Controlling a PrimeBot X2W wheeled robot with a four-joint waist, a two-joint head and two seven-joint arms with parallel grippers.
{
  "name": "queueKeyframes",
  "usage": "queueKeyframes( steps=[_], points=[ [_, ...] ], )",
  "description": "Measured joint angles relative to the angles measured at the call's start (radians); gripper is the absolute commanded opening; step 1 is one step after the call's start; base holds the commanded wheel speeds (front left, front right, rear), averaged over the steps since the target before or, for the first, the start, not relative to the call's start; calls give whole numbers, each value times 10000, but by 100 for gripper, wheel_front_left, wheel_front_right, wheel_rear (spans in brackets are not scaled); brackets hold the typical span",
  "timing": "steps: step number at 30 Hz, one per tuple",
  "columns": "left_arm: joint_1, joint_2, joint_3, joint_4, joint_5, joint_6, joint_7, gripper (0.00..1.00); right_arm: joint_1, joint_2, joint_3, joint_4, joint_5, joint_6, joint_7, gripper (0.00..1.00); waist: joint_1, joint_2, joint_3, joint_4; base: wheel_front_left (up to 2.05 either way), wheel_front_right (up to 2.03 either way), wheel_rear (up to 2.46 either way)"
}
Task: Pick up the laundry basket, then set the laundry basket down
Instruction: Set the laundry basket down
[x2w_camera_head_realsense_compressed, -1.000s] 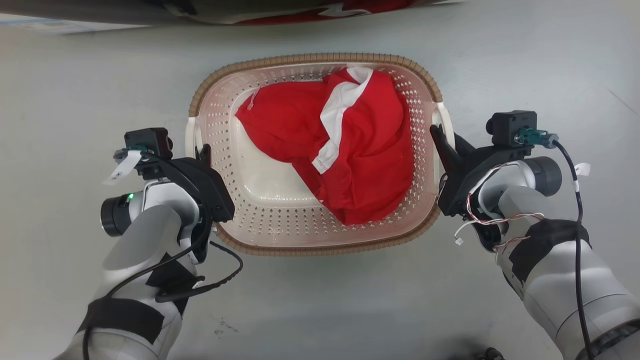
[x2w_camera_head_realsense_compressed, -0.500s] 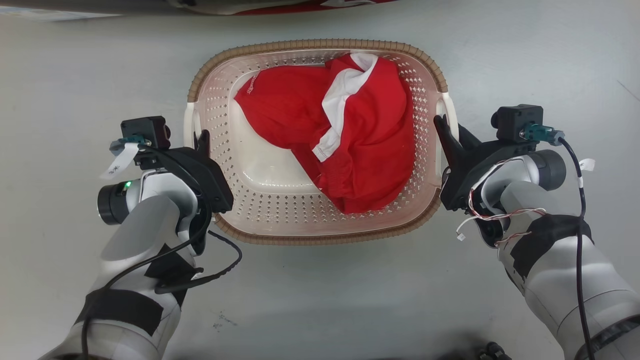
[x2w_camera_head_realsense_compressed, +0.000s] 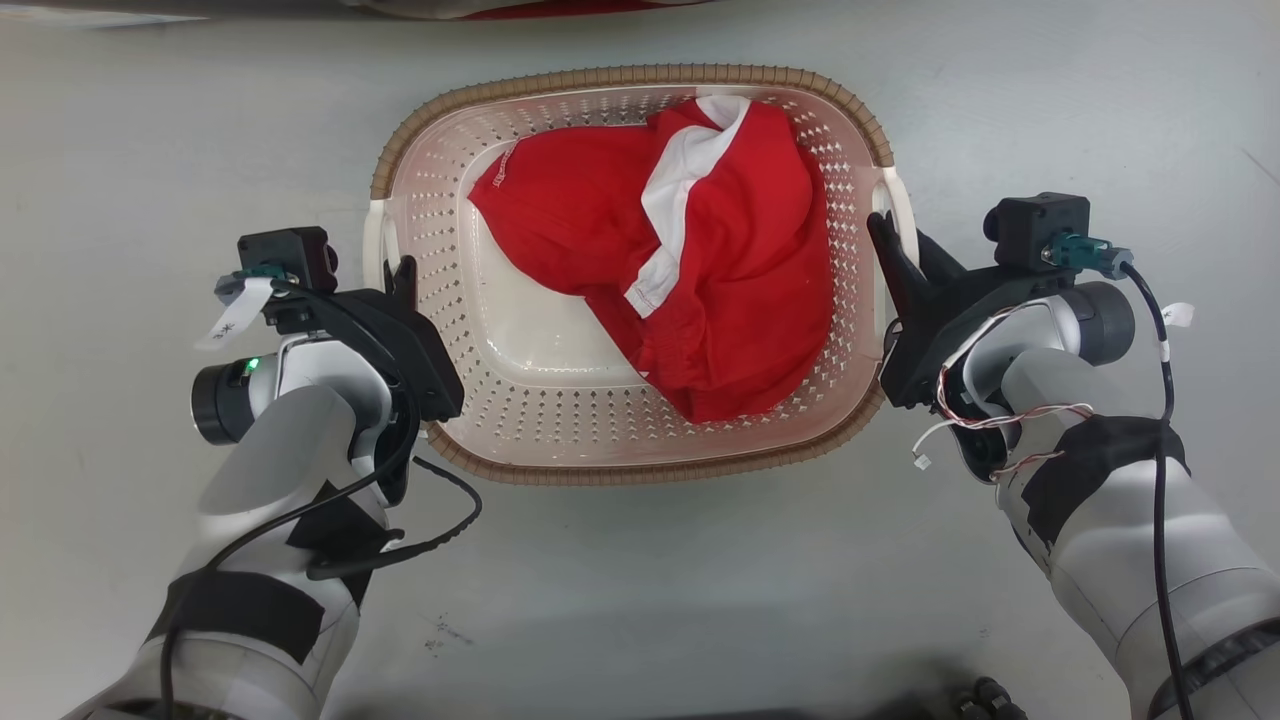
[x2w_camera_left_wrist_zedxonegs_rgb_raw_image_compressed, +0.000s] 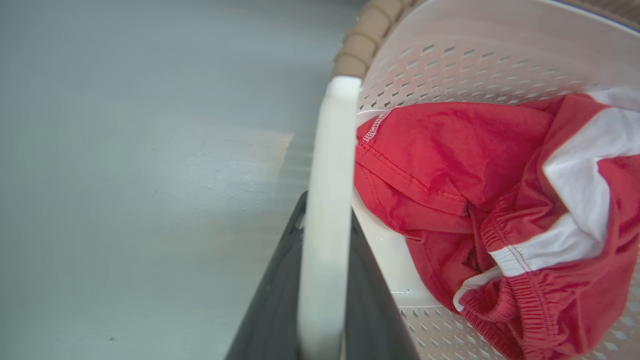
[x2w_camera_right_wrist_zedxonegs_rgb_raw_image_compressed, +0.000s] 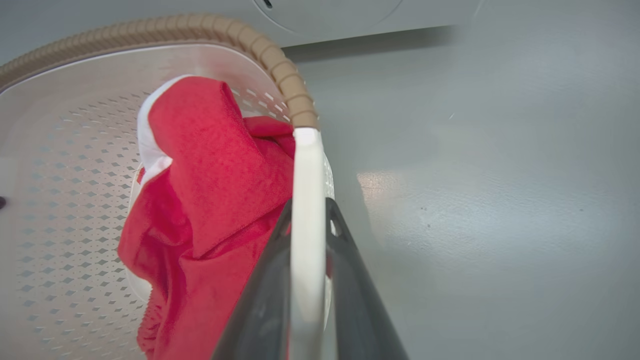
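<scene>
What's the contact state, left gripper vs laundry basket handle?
Touching. Left wrist view: the white handle of the laundry basket runs between the two dark fingers of the left gripper, both flush against it, no gap.

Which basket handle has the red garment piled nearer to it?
The right handle, in the right claw: most of the red garment lies on that side of the laundry basket; the left handle's side has less of it.
</scene>
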Motion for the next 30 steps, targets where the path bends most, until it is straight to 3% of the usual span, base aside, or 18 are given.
queueKeyframes(
  steps=[14, 16, 17, 30],
  points=[
    [-137, -2, 21, 148, -21, -176, 0, 0, -113, 4, 88, 88, 2, 0, -44, 0, 0, 0, 37, 6, 0, 0, 0],
    [-138, -10, 59, 169, -115, -232, 12, 67, -124, 4, 146, 92, 0, 0, -82, 95, 0, 0, 27, 11, 0, 0, 0],
    [-138, -8, 94, 186, -138, -251, 12, 100, -133, 0, 173, 96, 0, -4, -113, 100, 0, 0, 21, 13, 0, 0, 0],
    [-89, 178, 215, 370, -255, -318, -44, 100, -86, -134, 412, 40, -10, -82, -265, 100, 0, 0, -550, 51, 0, 0, 0]
  ],
)
